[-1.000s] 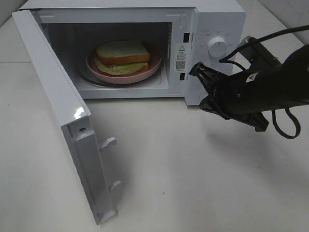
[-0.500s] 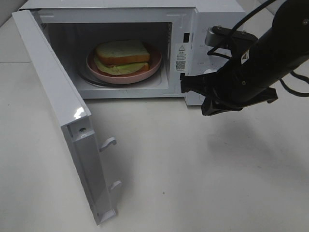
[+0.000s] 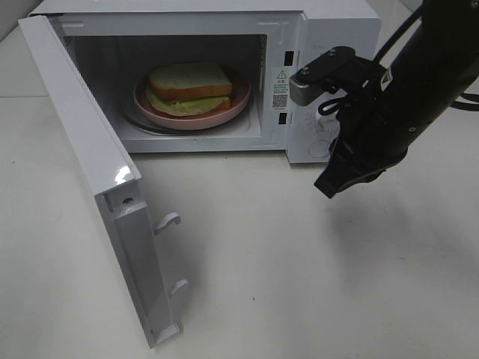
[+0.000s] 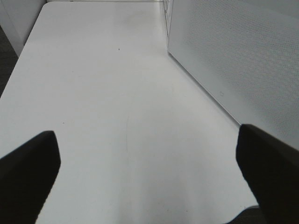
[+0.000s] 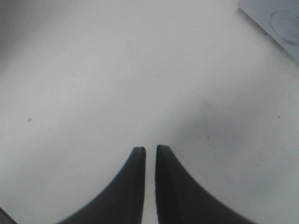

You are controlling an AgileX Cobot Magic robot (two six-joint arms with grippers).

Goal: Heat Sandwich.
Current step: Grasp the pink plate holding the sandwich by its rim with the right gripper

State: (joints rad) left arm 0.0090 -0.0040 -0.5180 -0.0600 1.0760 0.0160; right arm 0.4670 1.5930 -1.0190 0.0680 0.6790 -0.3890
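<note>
The sandwich (image 3: 189,86), pale bread with green and yellow layers, lies on a pink plate (image 3: 224,116) inside the white microwave (image 3: 337,22). Its door (image 3: 97,172) stands wide open to the left. My right gripper (image 3: 329,185) hangs in front of the control panel and points down at the table. In the right wrist view the right gripper (image 5: 150,149) has its two dark fingers nearly together, only a thin slit between them, and nothing is held. My left gripper (image 4: 147,177) is open over bare table; it does not appear in the exterior high view.
The white table (image 3: 299,284) stretches in front of the microwave. The open door juts out toward the front left. A white, finely dotted panel (image 4: 233,60) rises beside the left gripper. The microwave's dial (image 3: 322,146) sits partly behind the right arm.
The right gripper has turned about its own axis in front of the control panel. The sandwich, plate and door have not moved.
</note>
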